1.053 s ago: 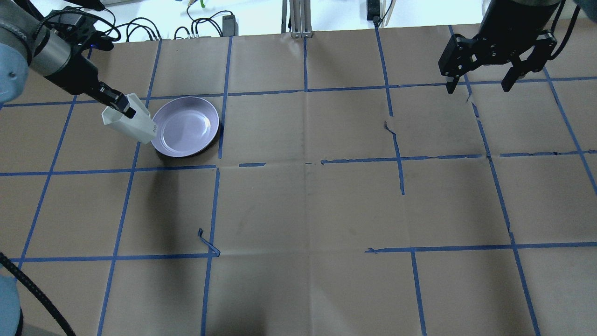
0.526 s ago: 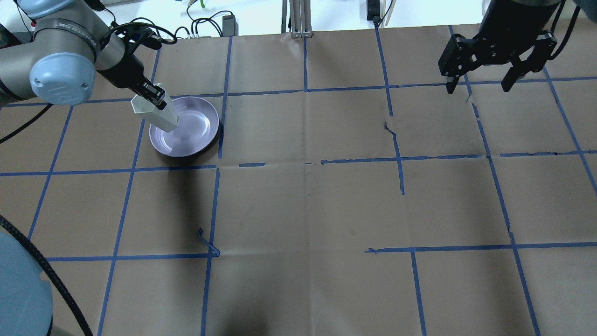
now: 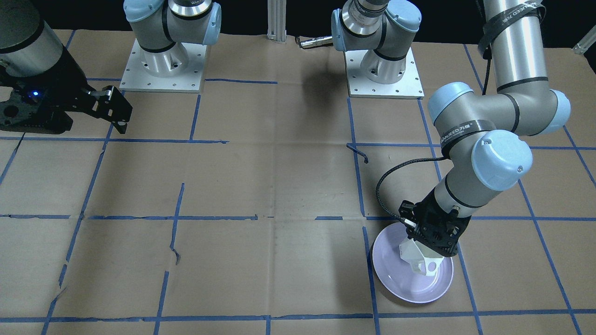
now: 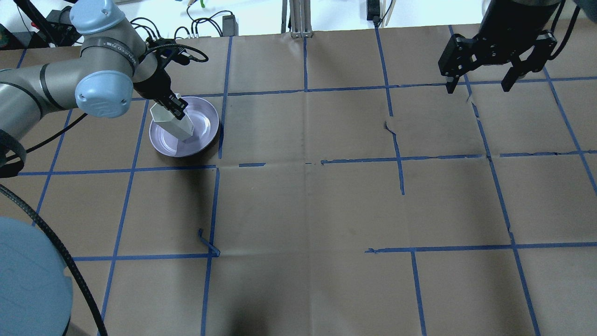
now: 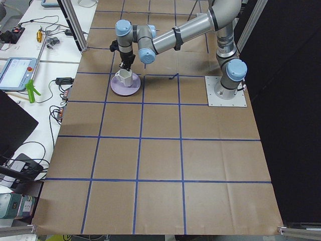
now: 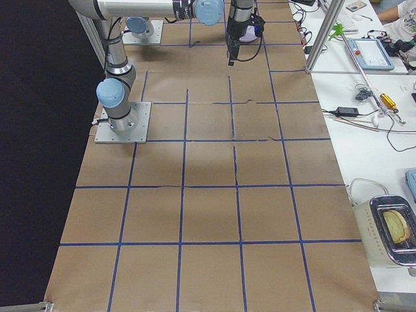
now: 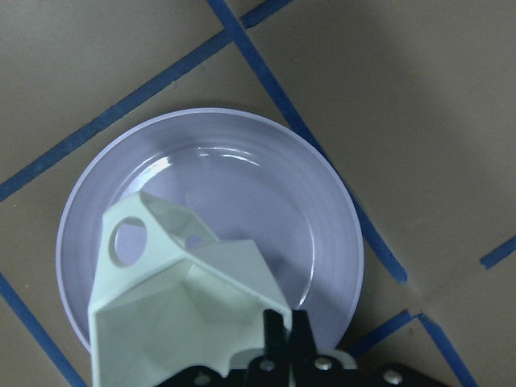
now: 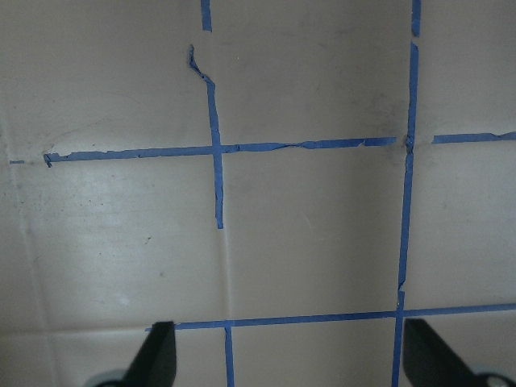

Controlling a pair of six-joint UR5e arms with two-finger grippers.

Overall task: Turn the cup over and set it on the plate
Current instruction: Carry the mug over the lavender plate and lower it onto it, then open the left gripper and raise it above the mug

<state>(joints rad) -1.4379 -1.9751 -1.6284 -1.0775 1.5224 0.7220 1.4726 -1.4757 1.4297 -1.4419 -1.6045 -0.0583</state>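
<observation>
Left gripper is clamped on the rim wall of the cup. The cup is mouth-up and tilted over the plate, near the far left corner of the worktop. Right gripper hangs over the far right corner, fingers apart. Arm band lettering is not legible.

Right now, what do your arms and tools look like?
The left silver-grey tubular arm and right silver-grey tubular arm carry pale blue joint caps. A black band with white lettering rings the left one, and a looping black cable feeds its wrist. The left black tool and right black tool are two-fingered; a blue light glows by the right one.
</observation>
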